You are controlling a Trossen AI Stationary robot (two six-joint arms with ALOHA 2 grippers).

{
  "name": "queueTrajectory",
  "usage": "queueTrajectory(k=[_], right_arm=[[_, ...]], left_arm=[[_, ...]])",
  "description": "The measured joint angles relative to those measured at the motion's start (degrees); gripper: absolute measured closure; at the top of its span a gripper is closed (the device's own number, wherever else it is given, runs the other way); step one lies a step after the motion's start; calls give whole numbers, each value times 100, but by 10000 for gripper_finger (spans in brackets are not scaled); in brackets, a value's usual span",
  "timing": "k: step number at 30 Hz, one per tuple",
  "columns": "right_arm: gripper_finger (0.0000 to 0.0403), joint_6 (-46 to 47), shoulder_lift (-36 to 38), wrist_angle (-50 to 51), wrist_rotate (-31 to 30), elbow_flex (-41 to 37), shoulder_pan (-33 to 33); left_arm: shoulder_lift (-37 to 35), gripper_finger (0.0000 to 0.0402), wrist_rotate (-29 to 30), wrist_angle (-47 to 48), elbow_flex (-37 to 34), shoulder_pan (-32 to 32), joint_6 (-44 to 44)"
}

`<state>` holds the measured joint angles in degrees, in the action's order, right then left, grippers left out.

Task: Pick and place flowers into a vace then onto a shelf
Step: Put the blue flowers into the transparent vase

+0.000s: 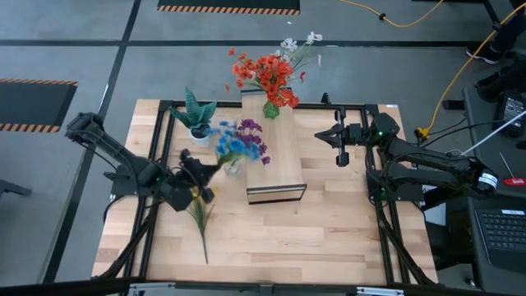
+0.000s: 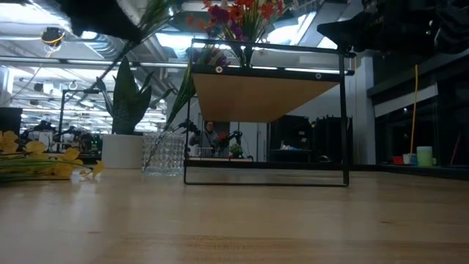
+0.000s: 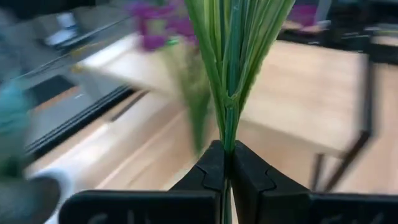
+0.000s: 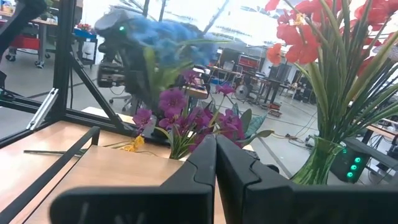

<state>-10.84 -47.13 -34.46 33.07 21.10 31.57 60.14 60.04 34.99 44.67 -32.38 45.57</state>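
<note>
Nearest to me, on the pale wooden worktop (image 1: 329, 238), a bunch of yellow flowers on long green stems (image 1: 198, 215) lies flat by the left edge. Just above it the left gripper (image 1: 200, 171) is pinched tight on the green stems of a bunch of blue flowers (image 1: 231, 143); in the left wrist view those stems (image 3: 231, 68) rise straight out from between the pressed fingers. The blue blooms hang over a small clear faceted glass vase (image 2: 163, 152) standing on the worktop just beside the shelf, and purple flowers (image 1: 253, 138) show right there too.

Next comes the long raised shelf of pale wood planks with a dark frame (image 1: 275, 168), running away from me down the middle. At its far end stands a green-tinted glass vase (image 1: 270, 108) filled with red-orange flowers (image 1: 265, 76), with white blooms (image 1: 297, 43) reaching beyond.

To the left of the shelf sits a spiky green plant in a white pot (image 1: 197, 119). The right gripper (image 1: 342, 154) hovers on the shelf's right side, fingers pressed together, holding nothing.
</note>
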Motion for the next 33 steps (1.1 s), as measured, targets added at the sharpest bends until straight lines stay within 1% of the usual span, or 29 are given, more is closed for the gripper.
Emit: queueTrajectory(k=[4, 7, 9, 13, 15, 19, 21, 23, 25, 29, 33], right_arm=[[391, -3, 0, 0, 1, 0, 0], [391, 8, 0, 0, -1, 0, 0], [391, 12, 0, 4, -1, 0, 0], [391, 18, 0, 56, 0, 0, 0], [391, 7, 0, 126, -1, 0, 0], [391, -72, -2, 260, 1, 0, 0], [391, -130, -2, 308, 0, 0, 0], [391, -139, -2, 358, 0, 0, 0], [391, -139, -2, 376, -1, 0, 0], [391, -141, -2, 386, 0, 0, 0], [391, -141, -2, 407, -1, 0, 0]], left_arm=[[-131, 396, -702, -2245, -521, 316, -2071], [-263, 396, -1239, -3542, -903, 607, -3161], [-397, 396, -1406, -4142, -1180, 796, -3562], [-745, 396, -1342, -4920, -1755, 1087, -3807], [-843, 396, -1427, -5526, -2040, 1212, -3946], [-868, 396, -1538, -6890, -2507, 1439, -4583], [-868, 396, -1624, -7281, -2667, 1574, -4727], [-868, 396, -1831, -7471, -2782, 1710, -4732], [-863, 396, -1985, -7509, -2825, 1848, -4678], [-753, 396, -2042, -7511, -2833, 2129, -4701], [-641, 396, -2402, -7525, -2833, 2418, -4618]])
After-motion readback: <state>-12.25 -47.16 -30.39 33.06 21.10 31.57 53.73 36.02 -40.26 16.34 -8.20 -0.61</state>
